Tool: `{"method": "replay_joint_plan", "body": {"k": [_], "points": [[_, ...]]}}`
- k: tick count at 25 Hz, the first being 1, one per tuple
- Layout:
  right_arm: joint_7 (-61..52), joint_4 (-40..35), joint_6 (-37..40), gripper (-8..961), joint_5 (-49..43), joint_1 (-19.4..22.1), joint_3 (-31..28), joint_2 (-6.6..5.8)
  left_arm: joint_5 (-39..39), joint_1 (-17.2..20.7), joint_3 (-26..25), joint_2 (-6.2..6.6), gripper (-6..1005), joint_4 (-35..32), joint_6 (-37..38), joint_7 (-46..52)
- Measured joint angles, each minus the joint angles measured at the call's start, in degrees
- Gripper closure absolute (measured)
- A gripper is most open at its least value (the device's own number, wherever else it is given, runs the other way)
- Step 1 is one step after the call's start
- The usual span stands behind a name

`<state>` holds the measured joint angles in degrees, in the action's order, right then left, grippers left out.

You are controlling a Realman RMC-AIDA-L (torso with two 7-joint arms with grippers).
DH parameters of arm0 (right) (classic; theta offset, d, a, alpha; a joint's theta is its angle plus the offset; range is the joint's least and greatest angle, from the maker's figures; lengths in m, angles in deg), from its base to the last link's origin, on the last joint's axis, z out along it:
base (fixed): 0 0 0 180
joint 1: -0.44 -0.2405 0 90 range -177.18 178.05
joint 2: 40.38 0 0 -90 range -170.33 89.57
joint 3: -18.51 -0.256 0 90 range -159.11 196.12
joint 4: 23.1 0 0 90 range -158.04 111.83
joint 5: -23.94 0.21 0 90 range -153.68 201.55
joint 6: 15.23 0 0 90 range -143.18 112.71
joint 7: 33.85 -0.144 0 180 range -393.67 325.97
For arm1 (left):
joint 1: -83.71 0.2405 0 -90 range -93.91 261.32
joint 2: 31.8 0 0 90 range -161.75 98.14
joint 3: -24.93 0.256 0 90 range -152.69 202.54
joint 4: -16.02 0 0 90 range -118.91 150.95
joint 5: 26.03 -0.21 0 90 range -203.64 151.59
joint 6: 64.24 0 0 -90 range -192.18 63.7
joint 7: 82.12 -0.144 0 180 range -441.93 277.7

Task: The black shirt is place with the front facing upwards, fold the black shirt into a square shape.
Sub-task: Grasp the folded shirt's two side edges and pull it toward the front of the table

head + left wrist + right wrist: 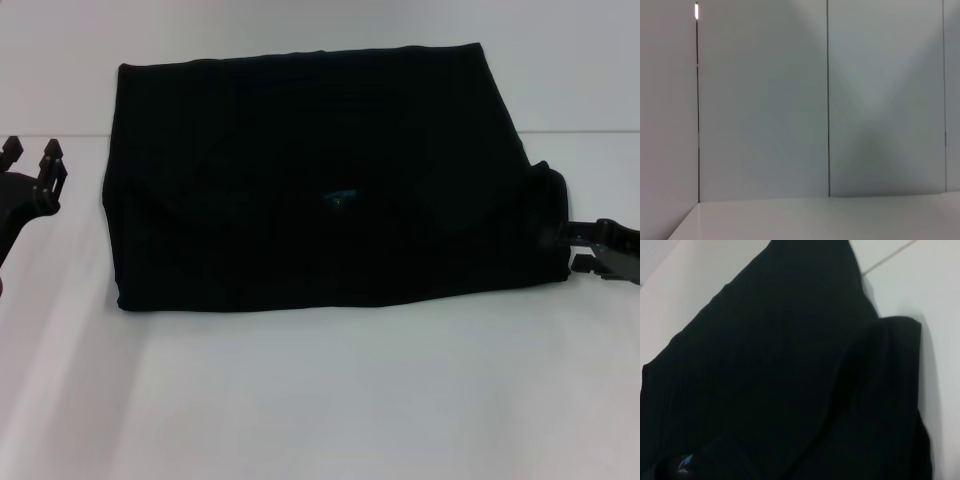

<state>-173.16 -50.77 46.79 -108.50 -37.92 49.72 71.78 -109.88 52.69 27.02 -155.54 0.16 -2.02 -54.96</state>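
The black shirt lies flat on the white worktop, filling the middle and upper part of the head view. It is folded into a broad block, wider than it is deep, with fairly straight edges at the top, bottom and left. A small blue neck label shows near its centre. No chest print can be seen.

The left hand sits at the left edge of the head view, just beside the shirt's left edge but not touching it. Its two black fingers point upward with a clear gap between them, and nothing is held between them. Its wrist camera faces a pale panelled wall above a strip of worktop.

The right hand is at the right edge of the head view, against the shirt's lower right corner, where the cloth bulges up in a rounded fold. Its fingers are open and do not yet grip the cloth. The right wrist view is almost filled by the shirt, with the label in the lower left of the frame.
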Motion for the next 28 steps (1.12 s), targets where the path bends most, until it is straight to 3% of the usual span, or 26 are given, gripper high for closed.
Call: {"method": "replay_joint_plan", "body": {"k": [22,27,28], "points": [[1.6,1.8,-0.7,194,0.1,-0.2,0.0,1.06,0.0,0.2,-0.1,0.04,477,0.0,-0.1,0.0],[1.6,1.9,0.0,316,0.0,0.2,0.0,1.22,0.0,0.3,-0.2,-0.06,474,0.0,-0.1,0.0],[1.6,1.9,0.1,397,0.0,0.3,0.0,1.22,0.0,0.3,-0.2,-0.06,473,0.0,-0.1,0.0]]}}
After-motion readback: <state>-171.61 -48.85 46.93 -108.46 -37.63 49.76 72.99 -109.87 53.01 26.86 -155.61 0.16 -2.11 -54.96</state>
